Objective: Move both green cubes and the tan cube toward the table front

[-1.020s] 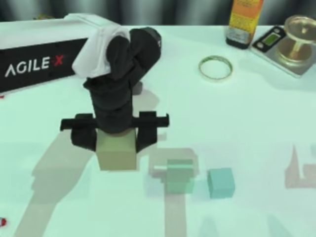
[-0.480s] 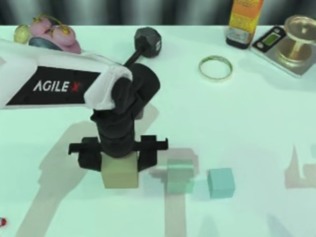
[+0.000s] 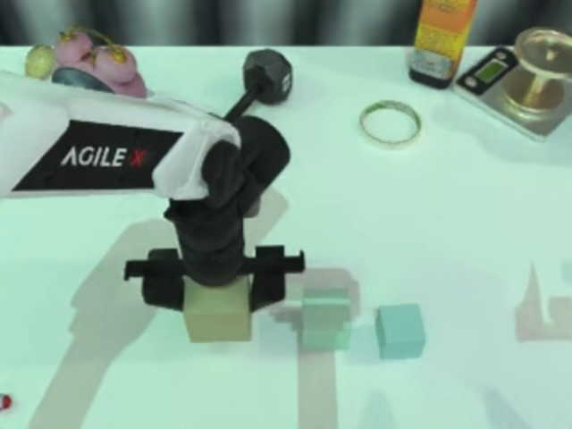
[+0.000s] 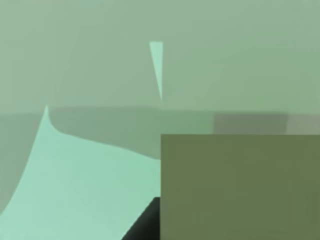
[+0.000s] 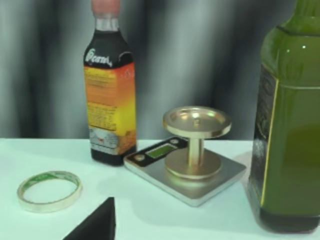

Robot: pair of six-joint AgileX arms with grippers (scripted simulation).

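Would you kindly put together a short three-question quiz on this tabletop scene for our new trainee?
1. True or false: the left gripper straddles the tan cube.
2. Which cube lies nearest the top view's right side? A) tan cube B) mint cube C) teal cube
3. Fill in: the ring of tape lies flat on the ____.

Key: 1 true; 2 C; 3 table. The right arm is not in the top view; its wrist camera faces a kitchen scale and bottles.
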